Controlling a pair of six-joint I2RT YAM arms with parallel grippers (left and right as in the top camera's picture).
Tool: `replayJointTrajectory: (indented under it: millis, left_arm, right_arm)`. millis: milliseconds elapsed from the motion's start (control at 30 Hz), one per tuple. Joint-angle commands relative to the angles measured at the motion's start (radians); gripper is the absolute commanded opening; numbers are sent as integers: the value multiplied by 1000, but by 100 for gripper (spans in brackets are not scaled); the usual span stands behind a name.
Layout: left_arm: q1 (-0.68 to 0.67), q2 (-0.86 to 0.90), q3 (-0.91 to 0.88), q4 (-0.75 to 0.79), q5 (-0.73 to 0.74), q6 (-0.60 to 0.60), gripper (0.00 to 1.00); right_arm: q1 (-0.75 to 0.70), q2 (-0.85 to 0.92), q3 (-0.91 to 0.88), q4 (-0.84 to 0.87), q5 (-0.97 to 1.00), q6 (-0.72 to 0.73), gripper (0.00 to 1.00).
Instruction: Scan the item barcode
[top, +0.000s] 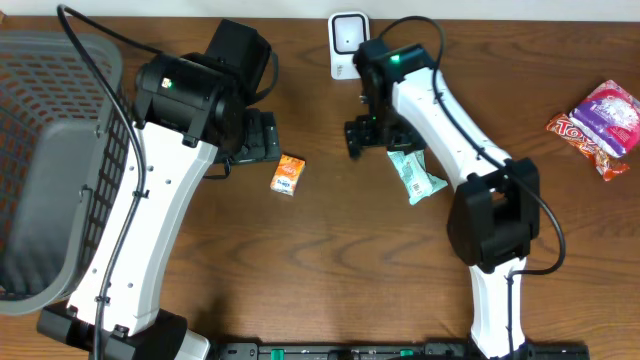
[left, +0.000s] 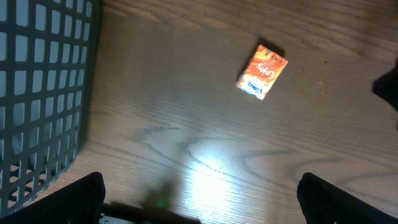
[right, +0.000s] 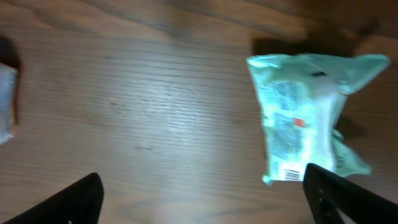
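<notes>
Two arms reach in from the near edge of the counter (top: 330, 280), and both pairs of jaws stand wide open with nothing in them. Under the right jaws, about mid-counter, one mint packet (top: 415, 175) lies flat, touched by neither finger. It is likely the item to scan: it lies a little short of the scanner, printed side up, with what may be its barcode at one end, so it seems well placed for a fresh grip. Near the middle of the counter, just beside the left jaws, sits one small orange box (top: 287, 174), apart from everything and probably waiting its turn. One grey basket (top: 30, 60) fills the left edge, likely for finished items. Two snack packs, a red pack (top: 566, 129) and a purple pack (top: 608, 115), overlap at the right edge. One white scanner (top: 347, 42) stands at the far edge, where an item can be brought up to it.
</notes>
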Motion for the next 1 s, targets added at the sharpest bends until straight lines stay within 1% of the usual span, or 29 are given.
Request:
replayJointTrajectory:
  millis: [0,167,233,300,367,500,533,800,967]
  left_arm:
    - [3,0,8,-49,-2,-4,98]
    - [3,0,8,-49,-2,-4,98]
    - [3,0,8,-49,-2,-4,98]
    - [3,0,8,-49,-2,-4,98]
    - [3,0,8,-49,-2,-4,98]
    - [3,0,8,-49,-2,-4,98]
    - [3,0,8,-49,-2,-4,98]
    - [3,0,8,-49,-2,-4,98]
    - [3,0,8,-49,-2,-4,98]
  right_arm:
    - [-35,-8,3,-20,-5,-51,95]
    - [-39,-7,3,-14,-22,-53,91]
    - [-25,-6,-1,-5,-3,-87,91]
    - [0,-6,-13,6,76,-100,91]
    - [22,-6,-35,20,152,-100,89]
    - [51,-6,-112,74,238,-100,88]
    - [54,-6,-154,105,253,-100,88]
    - [32,-6,-310,225,307,-100,91]
    - [12,-6,-360,264,304,-99,88]
